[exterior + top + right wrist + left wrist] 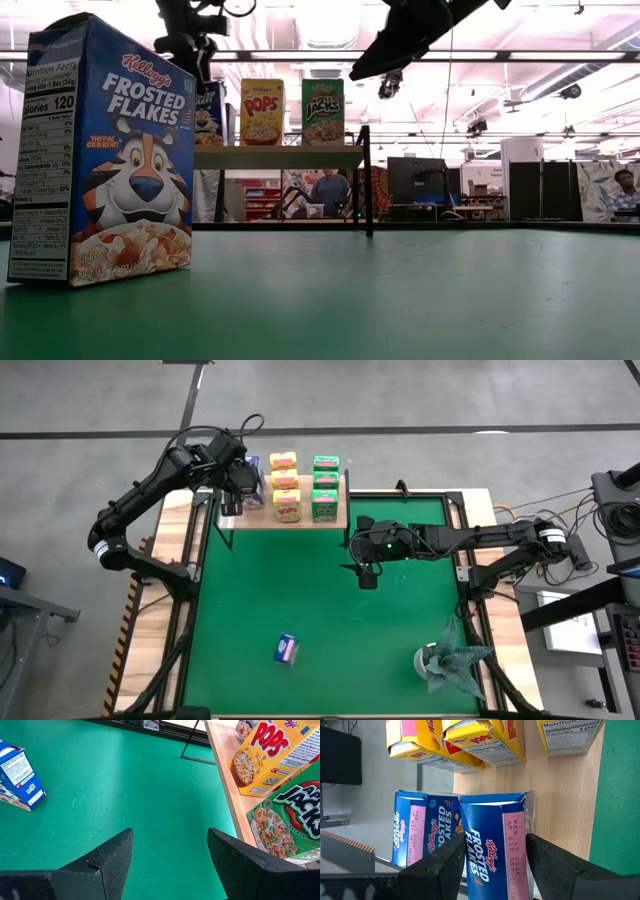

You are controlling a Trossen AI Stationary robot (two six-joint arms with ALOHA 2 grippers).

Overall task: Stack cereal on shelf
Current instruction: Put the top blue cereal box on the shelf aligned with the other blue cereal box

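The wooden shelf (300,517) stands at the mat's far edge. Three yellow boxes (285,484) and three green boxes (325,484) stand on it in rows. My left gripper (238,492) is above the shelf's left end, shut on a blue cereal box (492,835). A second blue box (420,835) stands right beside that one. A third blue box (286,649) stands on the green mat near the front, and it fills the left of the low view (105,150). My right gripper (367,575) hangs open and empty over the mat, right of the shelf. My left gripper pinches the blue box between its two fingers (445,865), one on each of two opposite sides (470,850). The fingers come from above, pointing down. The box stands upright with its bottom at the shelf board (210,140). I cannot tell whether it rests on the board.
A grey-green foil wad on a white base (446,665) sits at the mat's near right corner. The shelf's black posts (367,180) stand on the mat. The wide middle of the green mat (330,610) lies between the shelf and the lone blue box.
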